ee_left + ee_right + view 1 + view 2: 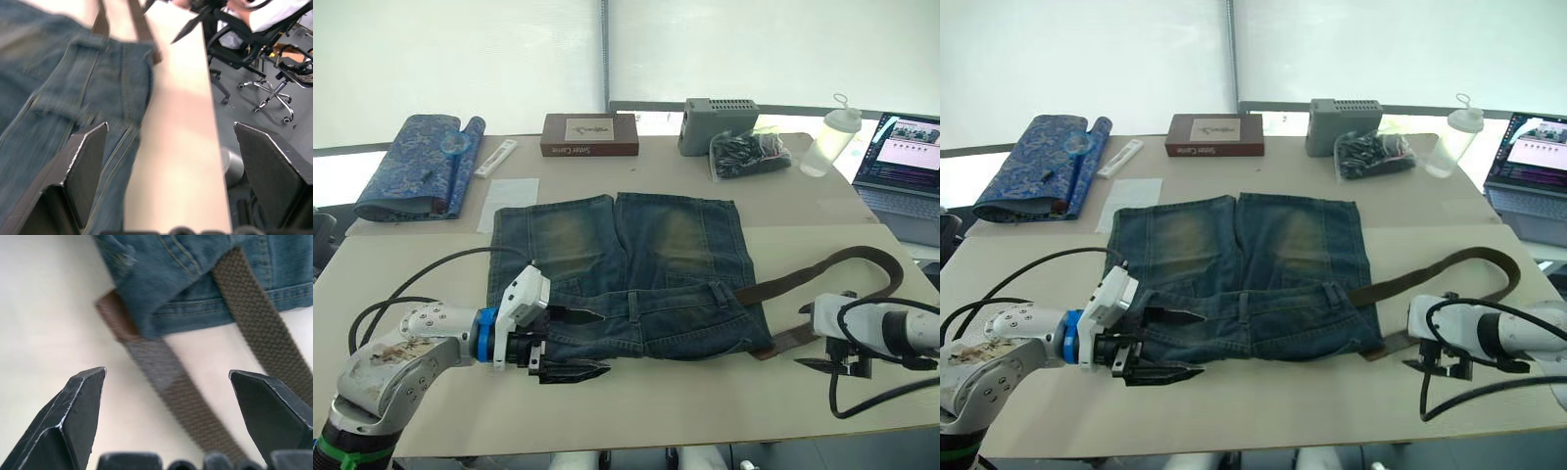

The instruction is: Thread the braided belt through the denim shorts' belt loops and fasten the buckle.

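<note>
The denim shorts [626, 264] lie flat mid-table, waistband toward me, with belt loops [718, 292] standing along it. The braided belt [847, 257] leaves the waistband on the right, arcs out over the table and comes back to the shorts' near right corner, where its brown end [111, 308] tucks under the denim. The buckle is hidden. My left gripper [570, 370] is open and low at the shorts' near left corner, denim [73, 88] by one finger. My right gripper [832, 366] is open over the belt's returning strap [186, 401], holding nothing.
Along the back edge are a folded blue patterned cloth [416, 162], a brown box [589, 135], a grey box [717, 122], a black bag [749, 152] and a clear bottle [830, 137]. A laptop [901, 166] stands far right. Office chairs [274, 83] stand beyond the table edge.
</note>
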`<state>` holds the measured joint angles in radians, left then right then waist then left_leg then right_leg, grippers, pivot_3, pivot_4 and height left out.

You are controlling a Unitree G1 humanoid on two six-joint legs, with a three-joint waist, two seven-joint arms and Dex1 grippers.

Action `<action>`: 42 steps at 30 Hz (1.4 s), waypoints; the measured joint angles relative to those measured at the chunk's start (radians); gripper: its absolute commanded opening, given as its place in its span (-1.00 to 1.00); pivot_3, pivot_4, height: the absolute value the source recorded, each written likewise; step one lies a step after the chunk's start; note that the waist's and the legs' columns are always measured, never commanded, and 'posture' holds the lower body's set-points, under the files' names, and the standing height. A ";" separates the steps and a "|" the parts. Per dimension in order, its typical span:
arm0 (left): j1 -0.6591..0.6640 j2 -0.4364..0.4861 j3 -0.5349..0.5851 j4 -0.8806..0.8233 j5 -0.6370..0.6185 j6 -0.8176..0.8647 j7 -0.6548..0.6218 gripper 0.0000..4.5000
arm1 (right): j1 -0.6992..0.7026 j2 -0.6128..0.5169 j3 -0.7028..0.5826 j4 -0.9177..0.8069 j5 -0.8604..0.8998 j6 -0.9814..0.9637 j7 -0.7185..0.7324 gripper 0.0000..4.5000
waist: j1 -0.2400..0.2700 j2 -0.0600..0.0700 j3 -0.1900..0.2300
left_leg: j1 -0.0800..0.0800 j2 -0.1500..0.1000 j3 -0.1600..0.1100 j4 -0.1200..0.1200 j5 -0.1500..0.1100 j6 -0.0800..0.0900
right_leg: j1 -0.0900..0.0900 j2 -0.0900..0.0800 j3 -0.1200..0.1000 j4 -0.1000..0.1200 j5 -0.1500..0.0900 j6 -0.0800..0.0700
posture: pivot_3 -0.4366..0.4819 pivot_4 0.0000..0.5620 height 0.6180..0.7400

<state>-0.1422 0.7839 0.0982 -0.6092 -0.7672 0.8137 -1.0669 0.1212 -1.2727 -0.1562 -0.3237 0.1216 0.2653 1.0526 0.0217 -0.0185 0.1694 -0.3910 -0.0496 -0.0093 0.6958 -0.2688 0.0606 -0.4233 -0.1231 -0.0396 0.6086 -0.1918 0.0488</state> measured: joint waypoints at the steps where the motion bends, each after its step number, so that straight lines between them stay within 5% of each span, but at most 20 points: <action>1: 0.001 -0.011 -0.004 -0.008 -0.004 0.002 0.024 0.96 | -0.028 0.001 0.029 0.034 -0.017 -0.020 0.009 1.00 | 0.000 0.000 0.000 | 0.001 0.000 0.000 0.000 0.000 0.000 | 0.000 0.000 0.000 0.000 0.000 0.000 | -0.05 -0.47 1.00; 5: 0.001 -0.028 -0.019 -0.035 -0.024 0.014 0.091 0.99 | -0.135 0.036 0.144 0.158 -0.090 -0.089 0.024 0.89 | -0.003 0.000 0.000 | 0.001 0.000 0.000 0.000 0.000 0.000 | 0.000 0.001 0.000 0.001 0.003 -0.005 | -0.05 -0.47 1.00; 18: 0.019 -0.042 -0.058 -0.050 -0.012 -0.016 0.165 1.00 | -0.306 0.080 0.273 0.367 -0.188 -0.215 0.100 -0.99 | -0.009 -0.001 0.001 | 0.003 -0.001 0.001 0.001 0.001 -0.001 | 0.002 0.001 0.002 0.002 0.003 -0.004 | -0.05 -0.47 1.00; 25: -0.032 -0.119 -0.125 -0.014 0.058 -0.095 0.209 1.00 | -0.184 0.059 0.102 0.310 -0.091 -0.177 0.132 -0.99 | 0.006 0.000 0.001 | 0.001 -0.002 0.001 0.000 0.000 -0.001 | 0.000 0.001 0.002 0.001 0.006 -0.007 | -0.05 -0.47 1.00; 31: -0.106 -0.188 -0.179 0.051 0.102 -0.151 0.227 1.00 | -0.178 0.075 -0.121 0.046 0.103 0.096 0.115 -0.99 | 0.003 0.001 0.000 | 0.002 0.000 0.001 0.000 0.000 -0.001 | 0.000 0.003 0.002 0.001 0.006 -0.007 | -0.05 -0.47 1.00; 42: -0.224 -0.259 -0.267 0.164 0.229 -0.273 0.207 1.00 | -0.371 0.194 0.114 -0.208 0.178 0.353 -0.013 -0.99 | 0.003 0.000 0.001 | 0.000 -0.003 0.001 0.001 0.000 0.000 | -0.001 0.001 0.002 0.001 0.006 -0.006 | -0.05 -0.47 1.00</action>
<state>-0.3663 0.5251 -0.1690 -0.4451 -0.5378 0.5405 -0.8596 -0.2498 -1.0789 -0.0427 -0.5318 0.2994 0.6185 1.0393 0.0247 -0.0183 0.1702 -0.3913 -0.0528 -0.0084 0.6964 -0.2685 0.0603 -0.4245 -0.1220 -0.0380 0.6091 -0.1854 0.0429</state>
